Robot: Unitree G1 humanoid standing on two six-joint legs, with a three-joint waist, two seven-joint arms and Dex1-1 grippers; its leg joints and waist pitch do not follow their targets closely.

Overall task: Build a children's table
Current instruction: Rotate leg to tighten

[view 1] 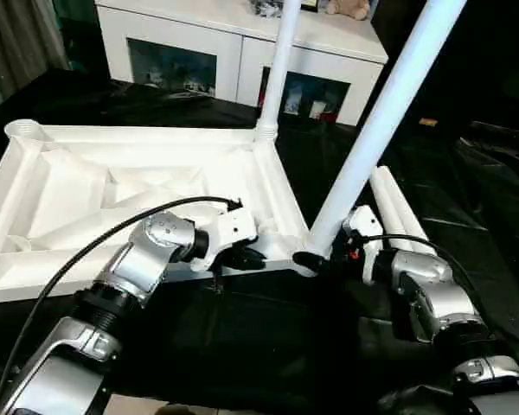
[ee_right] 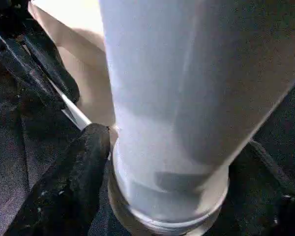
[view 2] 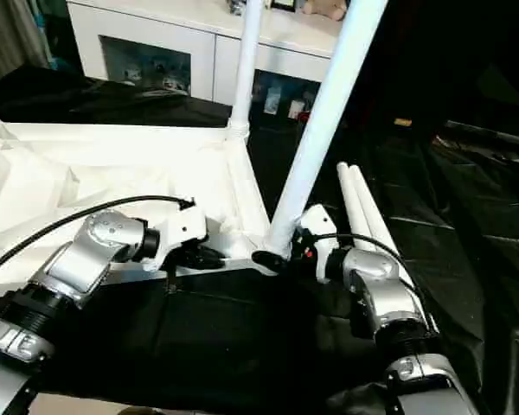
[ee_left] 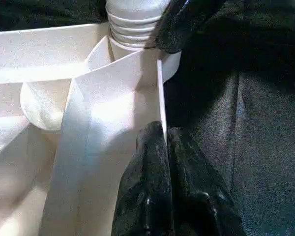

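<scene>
**Second leg being seated in an upturned tabletop**

A white plastic tabletop (view 1: 138, 194) is seen lying underside up on a black-covered surface (view 1: 242, 337), its ribs and diagonal braces exposed. One leg (view 1: 277, 65) is already stood upright in the far corner socket. A second leg (view 1: 385, 117) is set in the near corner socket (view 1: 304, 258) but is tilted away from vertical. Two more legs (view 1: 396, 212) are laid side by side on the black cover, just beside that corner.

The right hand (view 1: 316, 262) is spread around the base of the tilted leg. The left hand (ee_left: 166, 147) is pinched shut on the thin edge of the tabletop's rim near the same corner.

If the leg is pressed or turned while tilted, it could be jammed crooked or popped out of the socket. The light tabletop could also be slid across the slick cover if the rim pinch slips.

Behind, a white glass-door cabinet (view 1: 242, 43) is set against the wall, with small items on top.
</scene>
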